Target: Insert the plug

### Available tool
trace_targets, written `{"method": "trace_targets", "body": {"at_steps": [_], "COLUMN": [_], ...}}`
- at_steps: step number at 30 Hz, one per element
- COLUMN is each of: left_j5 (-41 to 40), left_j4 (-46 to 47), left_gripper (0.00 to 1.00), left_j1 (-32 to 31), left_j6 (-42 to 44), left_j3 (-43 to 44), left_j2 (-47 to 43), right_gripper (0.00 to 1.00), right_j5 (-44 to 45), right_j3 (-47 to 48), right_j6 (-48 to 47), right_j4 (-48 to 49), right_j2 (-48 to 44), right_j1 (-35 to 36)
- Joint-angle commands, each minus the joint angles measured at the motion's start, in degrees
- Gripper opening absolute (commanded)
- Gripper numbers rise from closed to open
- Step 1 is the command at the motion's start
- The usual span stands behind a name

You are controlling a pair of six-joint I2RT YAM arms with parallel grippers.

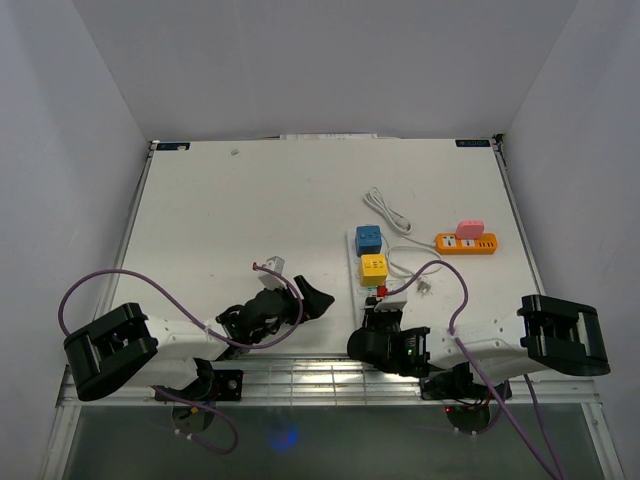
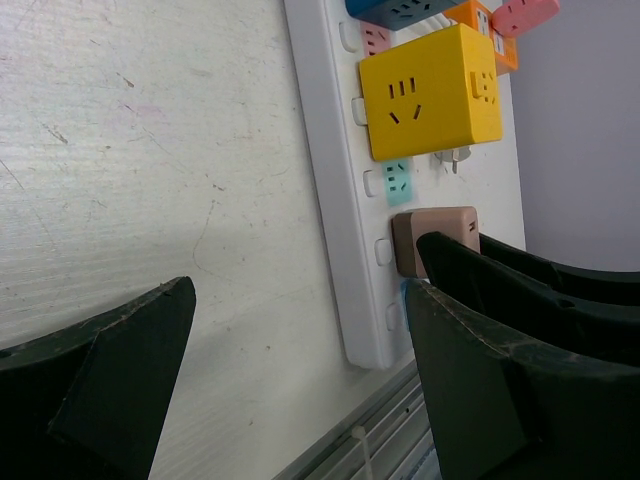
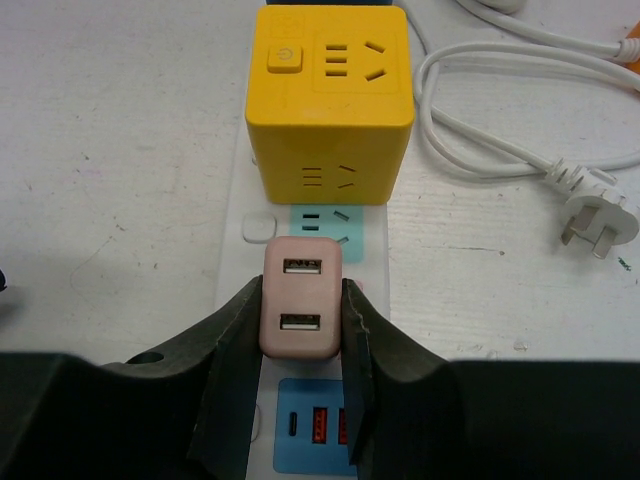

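The right gripper (image 3: pixel 300 335) is closed on the pink plug (image 3: pixel 300 290). Its two black fingers pinch the plug from the left and the right. The plug has two little slots on its top face. It sits on the white power strip (image 2: pixel 325 150), near the end closest to the arms. In the left wrist view the plug looks like it touches the strip. I cannot tell if it is pushed all the way in.

Just past the plug there is a light green socket (image 3: pixel 315 215). Past that, a yellow cube (image 3: pixel 330 70) is stuck on the strip. Farther along, a blue cube (image 1: pixel 369 238) sits on it too.

The left gripper (image 2: pixel 300 285) is open and holds nothing. It is low over the table (image 1: pixel 240 200), just to the left of the strip, and it points at the strip.

To the right of the strip lies a white cord (image 1: pixel 388 213). Its metal end rests flat on the table and is in no socket. Farther right lies an orange power strip (image 1: pixel 466 243) with a pink cube (image 1: pixel 469 228) on top of it.
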Motion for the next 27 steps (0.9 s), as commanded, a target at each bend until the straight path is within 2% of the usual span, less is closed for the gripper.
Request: {"method": "trace_targets", "body": {"at_steps": [1,13,21,23,27], "left_j5": [0.5,0.5,2.0,2.9,3.0], "left_j4": [0.7,0.6,-0.3,-1.8,-4.8], "left_gripper": [0.97,0.97,0.97,0.97,0.97], "left_j1": [0.2,0.6,3.0,4.8,7.4], "left_j6": [1.0,1.7,2.3,2.6,2.8], "left_j3": [1.7,0.6,-0.3,-0.9,-2.8], "left_j2": [0.1,-1.7,-4.0,-6.5,-12.4], "right_gripper": [0.08,0.08,0.08,0.08,0.08], "right_j5": [-15.6,-25.4,-25.3,-27.2,-33.5], "right_j3": [-2.0,-0.1,3.2,3.0,0.9], "right_j6": [-3.6,-6.3,-8.5,-12.1,-19.9], "right_j4": [-3.8,-1.8,-1.1,1.3,14.3], "right_j2": [2.6,9.8,12.1,12.6,13.5], "right_j1": [-0.1,-3.4,-5.7,-8.3,-16.1]}}
